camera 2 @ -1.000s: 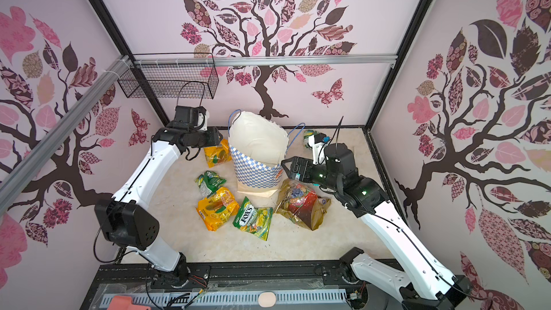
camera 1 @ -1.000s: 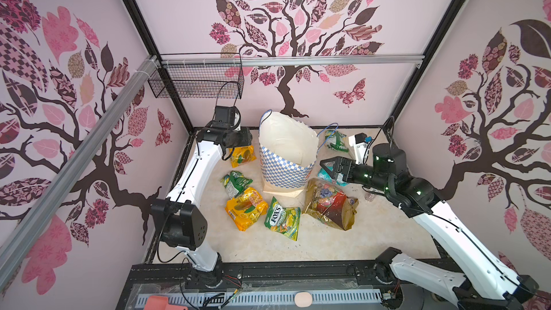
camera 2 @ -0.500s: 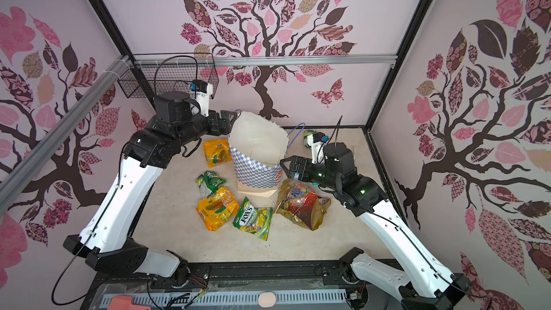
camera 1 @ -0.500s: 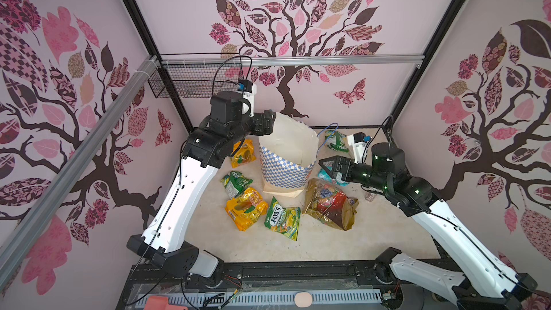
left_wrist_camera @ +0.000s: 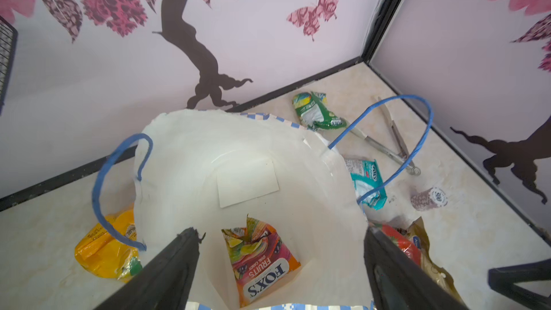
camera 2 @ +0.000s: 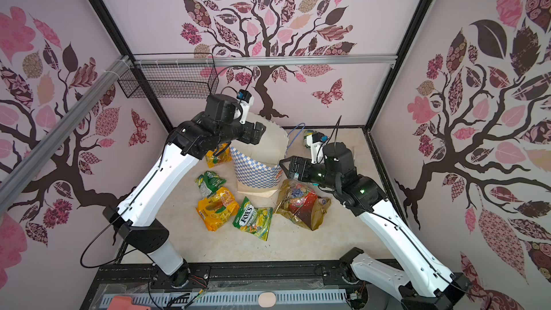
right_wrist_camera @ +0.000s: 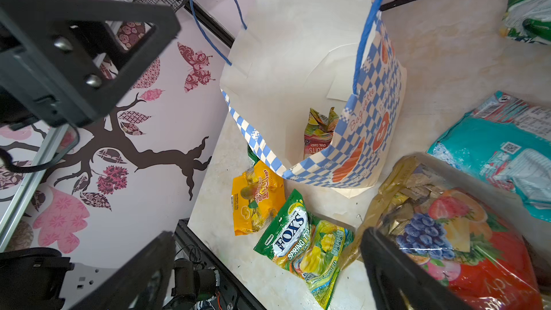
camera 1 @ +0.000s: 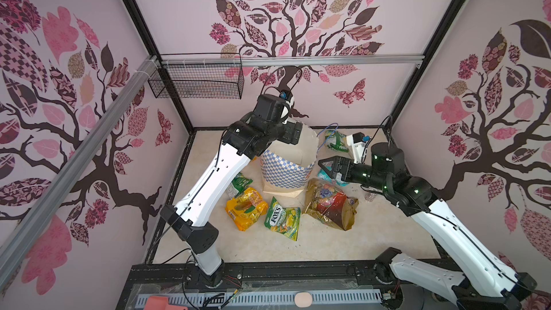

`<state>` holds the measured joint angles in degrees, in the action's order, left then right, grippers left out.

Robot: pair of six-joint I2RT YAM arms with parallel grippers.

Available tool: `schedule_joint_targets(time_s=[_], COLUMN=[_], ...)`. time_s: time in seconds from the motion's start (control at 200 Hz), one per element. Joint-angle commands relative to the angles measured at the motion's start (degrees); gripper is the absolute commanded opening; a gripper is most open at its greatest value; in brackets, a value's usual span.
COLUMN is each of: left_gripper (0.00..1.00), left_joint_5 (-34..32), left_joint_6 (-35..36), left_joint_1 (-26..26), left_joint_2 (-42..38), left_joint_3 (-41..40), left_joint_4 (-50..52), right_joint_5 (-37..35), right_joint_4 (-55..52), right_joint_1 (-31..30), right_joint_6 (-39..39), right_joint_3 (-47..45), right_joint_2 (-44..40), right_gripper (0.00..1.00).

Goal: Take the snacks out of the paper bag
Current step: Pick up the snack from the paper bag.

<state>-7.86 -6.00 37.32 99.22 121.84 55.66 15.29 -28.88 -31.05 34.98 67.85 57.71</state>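
Your left arm [camera 1: 214,174] and right arm [camera 1: 453,234] share 1 look: white link shells between black joint housings. A black cable [camera 2: 338,129] loops off each wrist beside a white camera mount [camera 2: 247,107] with a blue plug. Green lights [camera 2: 362,190] dot the right arm's joints. A black open-frame finger [right_wrist_camera: 77,64] shows 2 silver screws.

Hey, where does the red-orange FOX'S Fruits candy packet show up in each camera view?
Left wrist: the red-orange FOX'S Fruits packet lies at the bottom of the blue-and-white checked paper bag.
Right wrist: only its upper part shows above the bag's near rim.
Both top views: not visible inside the bag.
Shared landmark: the bag itself.
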Motion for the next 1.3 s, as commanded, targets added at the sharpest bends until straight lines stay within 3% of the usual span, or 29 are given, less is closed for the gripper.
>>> schedule_joint_targets(time_s=[0.0, 0.31, 0.615, 1.295], left_gripper=[0.88, 0.89, 0.86, 0.85], left_joint_5=[-1.6, -0.4, 1.1, 6.5], left_joint_6=[1.4, 2.4, 2.6, 4.2], left_joint_1=[0.0, -0.1, -3.8, -7.1], left_joint_2=[2.5, 13.6, 24.8, 39.5], left_joint_3=[2.5, 8.4, 17.6, 19.3], left_joint_4=[3.4, 10.7, 19.7, 19.8], right_joint_5=[0.5, 0.7, 0.2, 0.3], right_joint_4=[0.3, 0.2, 0.2, -0.1], right_joint_1=[-0.2, -0.2, -0.2, -0.2], right_joint_6=[0.4, 0.4, 0.3, 0.4], right_joint_3=[0.1, 0.1, -0.3, -0.1], right_joint_2=[0.2, 0.1, -0.5, -0.8], right_gripper=[1.0, 1.0, 1.0, 1.0])
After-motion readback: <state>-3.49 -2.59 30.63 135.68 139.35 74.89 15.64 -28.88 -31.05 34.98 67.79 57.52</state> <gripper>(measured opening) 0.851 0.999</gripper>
